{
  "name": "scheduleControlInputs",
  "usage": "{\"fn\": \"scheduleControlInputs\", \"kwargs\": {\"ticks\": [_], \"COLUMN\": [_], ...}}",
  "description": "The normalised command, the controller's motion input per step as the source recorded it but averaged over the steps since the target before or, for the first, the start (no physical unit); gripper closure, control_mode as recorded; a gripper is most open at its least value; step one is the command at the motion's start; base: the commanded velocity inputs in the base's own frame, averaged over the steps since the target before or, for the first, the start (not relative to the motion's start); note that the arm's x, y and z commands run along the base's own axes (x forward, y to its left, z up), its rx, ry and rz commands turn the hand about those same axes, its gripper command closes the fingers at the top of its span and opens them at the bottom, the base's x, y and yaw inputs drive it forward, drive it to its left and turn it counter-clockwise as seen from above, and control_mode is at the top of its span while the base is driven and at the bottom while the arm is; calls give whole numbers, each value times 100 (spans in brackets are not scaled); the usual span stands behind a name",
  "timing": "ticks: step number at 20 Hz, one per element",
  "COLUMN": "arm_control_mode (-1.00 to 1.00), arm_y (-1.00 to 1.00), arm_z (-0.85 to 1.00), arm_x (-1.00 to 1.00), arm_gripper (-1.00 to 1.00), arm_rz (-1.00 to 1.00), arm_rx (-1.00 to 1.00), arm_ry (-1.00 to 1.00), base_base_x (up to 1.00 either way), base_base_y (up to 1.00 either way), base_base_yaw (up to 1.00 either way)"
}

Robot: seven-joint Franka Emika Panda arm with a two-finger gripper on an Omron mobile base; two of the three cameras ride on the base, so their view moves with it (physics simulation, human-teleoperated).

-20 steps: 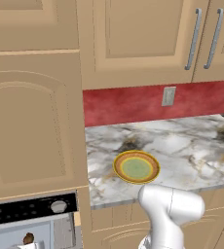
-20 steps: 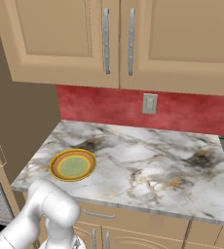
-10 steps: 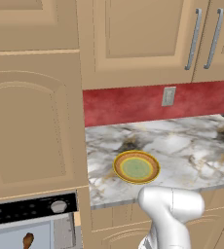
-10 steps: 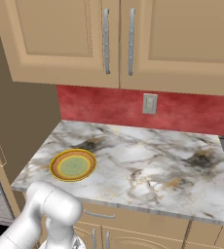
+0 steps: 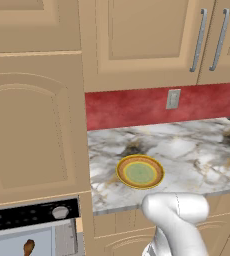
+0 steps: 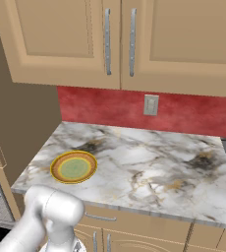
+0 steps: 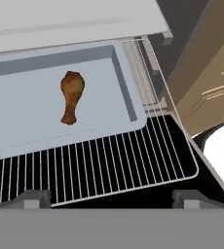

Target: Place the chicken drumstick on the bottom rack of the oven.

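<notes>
Claw (image 7: 111, 197) open, well short of chicken drumstick (image 7: 71, 96)

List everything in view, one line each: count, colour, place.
chicken drumstick: one, brown, lying in the grey tray.
tray: one, pale grey, on the wire rack.
wire rack: one, silver, pulled out of the oven.
plate: one, yellow rim, green centre, on the marble counter.
wall outlet: one, grey, on the red backsplash.
gripper: one, dark fingertips spread apart, holding nothing, above the rack's front edge.
</notes>
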Motion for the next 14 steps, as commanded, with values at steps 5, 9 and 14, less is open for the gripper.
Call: {"fn": "scheduleControlInputs", "kwargs": {"ticks": [5, 9, 14], "arm_control_mode": [-100, -100, -100], "arm_y": [-99, -99, -75], "arm_z": [1, 5, 15], "arm_x": [-41, -34, -19], "arm_gripper": [-100, -100, -100], "arm_rz": [-11, -7, -3], "arm_rx": [22, 27, 21], "arm_ry": [13, 5, 5], "base_base_x": [0, 0, 0], "base_base_y": [0, 0, 0], "base_base_yaw": [0, 0, 0]}}
